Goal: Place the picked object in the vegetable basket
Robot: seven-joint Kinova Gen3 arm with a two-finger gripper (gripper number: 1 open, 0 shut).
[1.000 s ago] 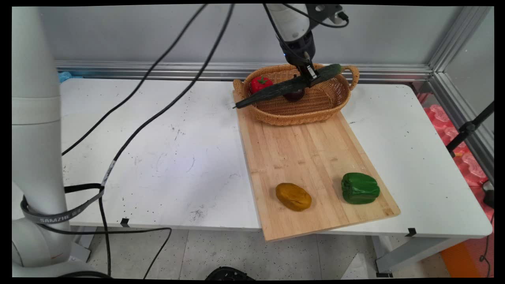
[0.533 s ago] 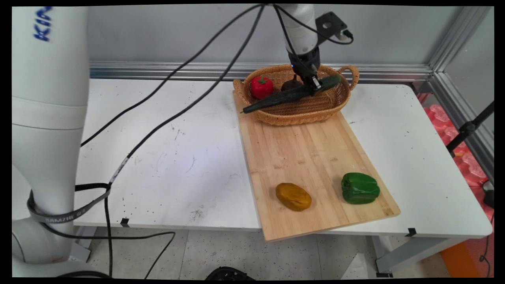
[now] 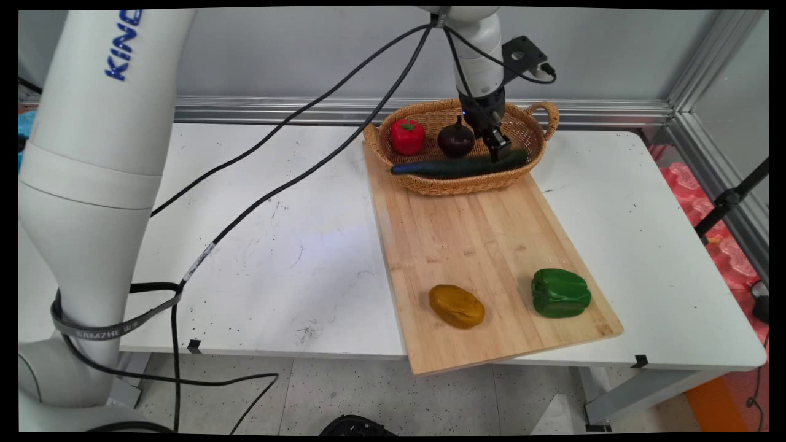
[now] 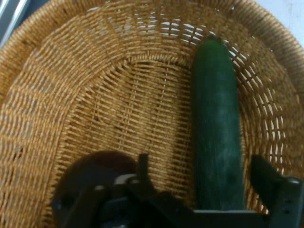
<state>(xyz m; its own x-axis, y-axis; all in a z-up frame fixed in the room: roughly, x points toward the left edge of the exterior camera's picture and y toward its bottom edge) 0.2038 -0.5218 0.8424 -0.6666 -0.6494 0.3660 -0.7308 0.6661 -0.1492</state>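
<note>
I take the wicker basket (image 3: 534, 156) at the far end of the wooden cutting board (image 3: 479, 245) as my landmark. Leftmost inside it sits a red pepper (image 3: 407, 135). Just right of the pepper is a dark purple onion (image 3: 455, 140). In front of both, along the basket's near wall, a long dark green cucumber (image 3: 460, 166) lies almost level, its left tip resting on the basket's left rim.

My end effector (image 3: 498, 147) hangs over the right part of the basket, directly above the cucumber's right portion. In the hand view its fingers (image 4: 266, 173) are spread, one on each side of the cucumber (image 4: 216, 128), with a gap showing on both sides, so it pinches nothing.

Well in front of the basket, near the board's close end, lie a brownish-yellow potato (image 3: 456, 306) and, to its right, a green bell pepper (image 3: 560, 293). The board rests on the white surface (image 3: 258, 245).

My judgement of the risks: the cucumber's tip on the rim could let it roll or slide if bumped. The spread fingers sit close to the weave, so a sideways move could snag the basket and drag it. The hanging black cables (image 3: 307, 116) could also brush the basket's left edge.
</note>
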